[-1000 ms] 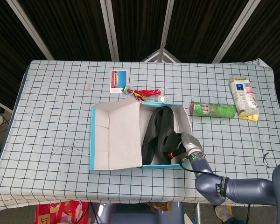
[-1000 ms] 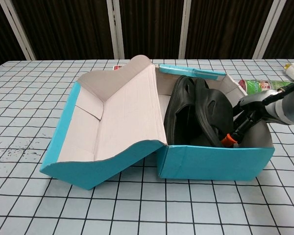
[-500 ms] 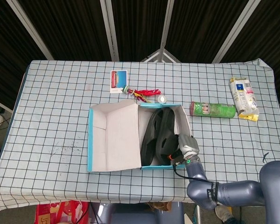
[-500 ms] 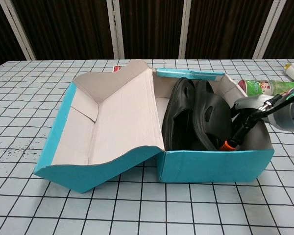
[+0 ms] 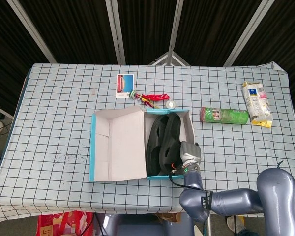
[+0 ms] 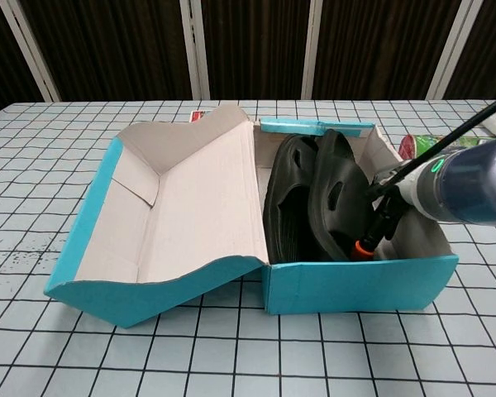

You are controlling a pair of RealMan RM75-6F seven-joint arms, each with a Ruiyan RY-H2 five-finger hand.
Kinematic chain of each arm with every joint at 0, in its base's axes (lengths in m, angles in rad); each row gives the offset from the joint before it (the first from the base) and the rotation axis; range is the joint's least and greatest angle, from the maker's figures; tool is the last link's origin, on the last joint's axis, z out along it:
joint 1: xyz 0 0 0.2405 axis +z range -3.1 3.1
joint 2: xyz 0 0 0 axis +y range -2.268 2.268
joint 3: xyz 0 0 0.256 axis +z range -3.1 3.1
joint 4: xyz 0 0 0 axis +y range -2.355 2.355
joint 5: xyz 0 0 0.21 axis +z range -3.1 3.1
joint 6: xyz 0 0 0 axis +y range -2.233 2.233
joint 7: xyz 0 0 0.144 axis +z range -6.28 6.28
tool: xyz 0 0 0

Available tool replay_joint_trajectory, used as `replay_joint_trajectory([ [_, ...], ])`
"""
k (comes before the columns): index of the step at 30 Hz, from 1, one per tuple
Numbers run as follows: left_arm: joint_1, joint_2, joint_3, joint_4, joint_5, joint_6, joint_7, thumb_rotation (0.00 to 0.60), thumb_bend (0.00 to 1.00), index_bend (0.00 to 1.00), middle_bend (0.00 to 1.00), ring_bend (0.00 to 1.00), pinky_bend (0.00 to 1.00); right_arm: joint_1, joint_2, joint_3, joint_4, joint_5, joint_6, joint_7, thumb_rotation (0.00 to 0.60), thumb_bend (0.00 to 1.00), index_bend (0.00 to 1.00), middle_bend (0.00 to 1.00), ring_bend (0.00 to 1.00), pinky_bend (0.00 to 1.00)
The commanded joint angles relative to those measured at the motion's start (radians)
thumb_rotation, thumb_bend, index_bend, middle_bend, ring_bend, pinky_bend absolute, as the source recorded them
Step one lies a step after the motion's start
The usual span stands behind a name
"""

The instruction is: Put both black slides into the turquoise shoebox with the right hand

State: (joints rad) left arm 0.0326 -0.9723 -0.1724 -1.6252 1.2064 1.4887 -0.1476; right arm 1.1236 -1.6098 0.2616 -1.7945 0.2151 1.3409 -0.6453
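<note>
Both black slides (image 6: 314, 198) stand on edge inside the turquoise shoebox (image 6: 360, 283), the right hand (image 6: 380, 211) pressed against the right one, its grip unclear, so placement looks nearly done; next, withdraw cleanly.

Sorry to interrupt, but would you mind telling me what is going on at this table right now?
The robot is packing footwear. Both black slides stand on edge inside the open turquoise shoebox, its lid folded out to the side. The right hand is down inside the box against the nearer slide; whether it grips it is unclear. The left hand is not in view. A green can lies to the right of the box.
</note>
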Motion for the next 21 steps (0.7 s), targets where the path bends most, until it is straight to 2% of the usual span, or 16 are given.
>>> replay_joint_trajectory([
  [1, 0.001, 0.001, 0.0, 0.002, -0.001, -0.001, -0.005, 0.6, 0.37, 0.08, 0.0, 0.0, 0.09, 0.007, -0.035, 0.022, 0.046, 0.026, 0.025, -0.051, 0.6, 0.51, 0.52, 0.53, 0.36, 0.1],
  [9, 0.002, 0.003, -0.001, 0.006, 0.001, -0.002, -0.014, 0.6, 0.37, 0.08, 0.0, 0.0, 0.09, -0.011, -0.068, 0.045, 0.102, 0.044, 0.041, -0.143, 0.6, 0.51, 0.53, 0.53, 0.36, 0.1],
  [21, -0.002, -0.001, 0.002, 0.001, 0.003, -0.003, 0.004, 0.6, 0.37, 0.08, 0.0, 0.0, 0.09, -0.054, -0.074, 0.071, 0.07, -0.04, 0.107, -0.192, 0.6, 0.51, 0.53, 0.53, 0.36, 0.1],
])
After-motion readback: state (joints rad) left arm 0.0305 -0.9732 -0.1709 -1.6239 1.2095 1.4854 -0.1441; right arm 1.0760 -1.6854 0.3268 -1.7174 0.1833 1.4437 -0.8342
